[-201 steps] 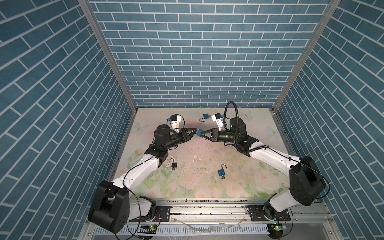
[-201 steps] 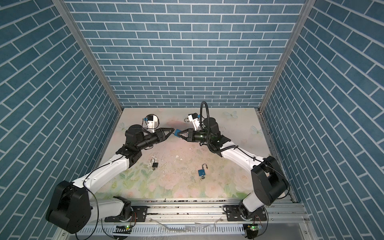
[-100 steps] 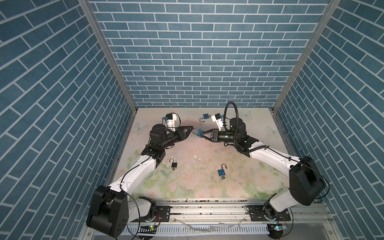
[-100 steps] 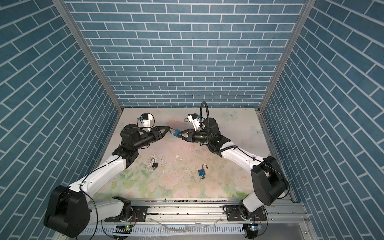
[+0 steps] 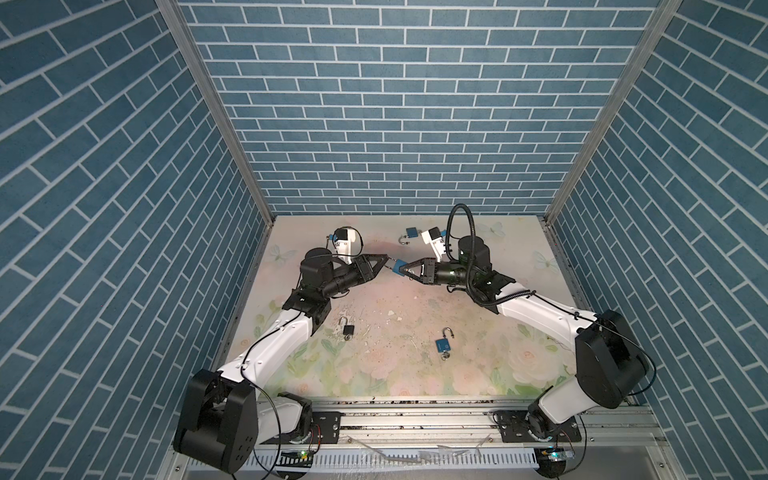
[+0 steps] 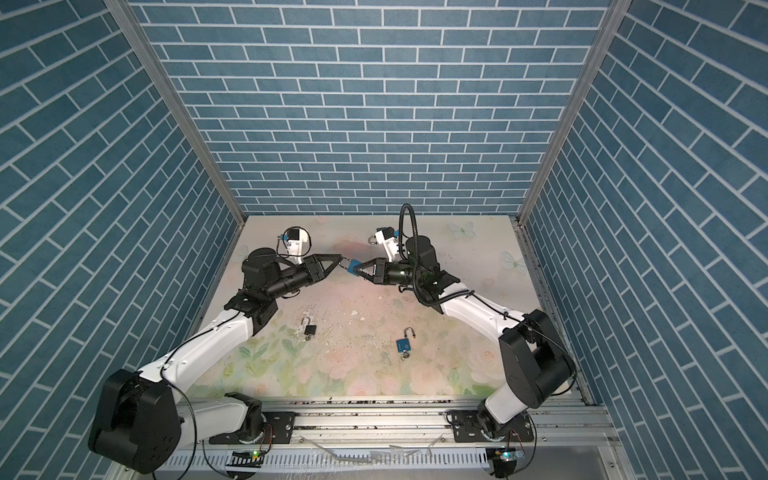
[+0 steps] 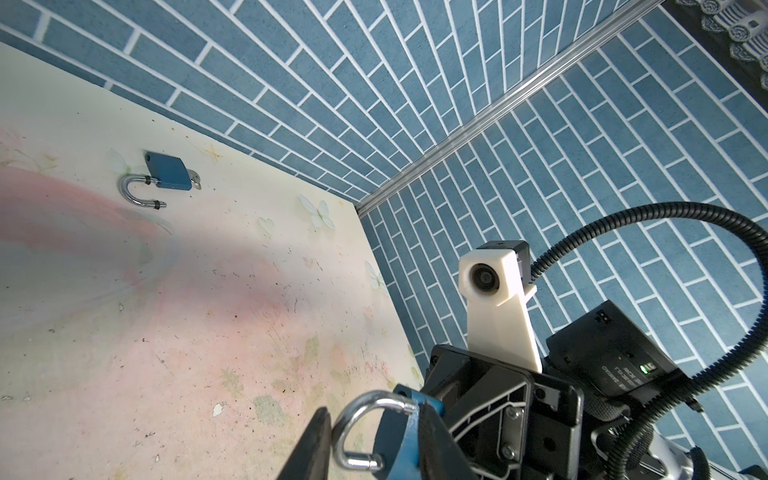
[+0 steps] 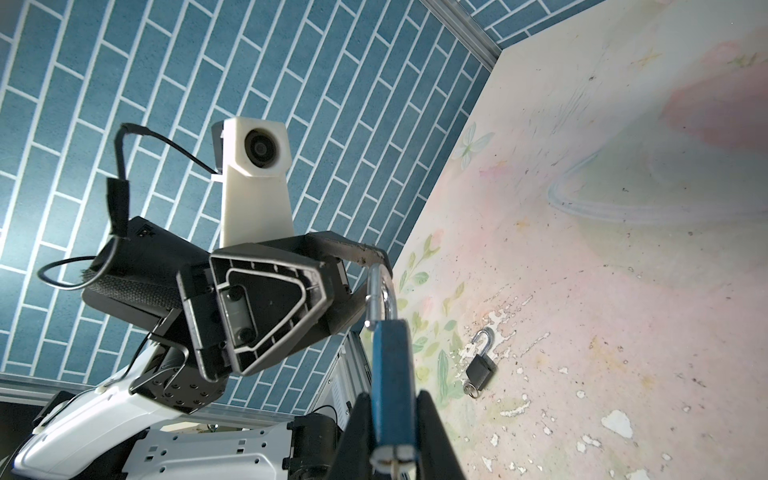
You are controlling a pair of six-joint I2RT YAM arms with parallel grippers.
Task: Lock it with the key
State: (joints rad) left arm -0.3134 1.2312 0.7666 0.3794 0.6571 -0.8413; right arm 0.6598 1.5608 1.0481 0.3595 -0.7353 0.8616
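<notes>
At the left of the table (image 5: 395,374), near the left arm's elbow, you have a black padlock (image 5: 348,331) lying flat with its shackle swung open and a small ring at its bottom end.

Further back and toward the middle, your left tool (image 5: 389,266) reaches in almost level and meets the padlock (image 5: 399,267), which is held up in the air over the back half of the table, off the surface. In the right wrist view the left tool's fingers (image 8: 355,250) stand partly apart, one on each side of the bow of the shackle (image 8: 379,286), and the upper one touches it. You cannot tell whether they pinch the bow or only bracket it. In the left wrist view the shackle is raised out of the blue body, the long leg seated and the short leg free, so the padlock is not locked.

Just right of that, your right tool (image 5: 405,270) is clenched on the padlock's body, one finger flat on each broad face, with the shackle pointing at the left tool. A bit of metal (image 8: 394,457) shows at the keyhole end, but the frame edge cuts it off and there is too little to call it a key.

A little further right, by the back wall, a back padlock (image 5: 411,233) lies flat, blue, its shackle open. Nearer to you and further right, a front padlock (image 5: 443,345) lies flat, also blue and open, a small ring at its bottom end.
</notes>
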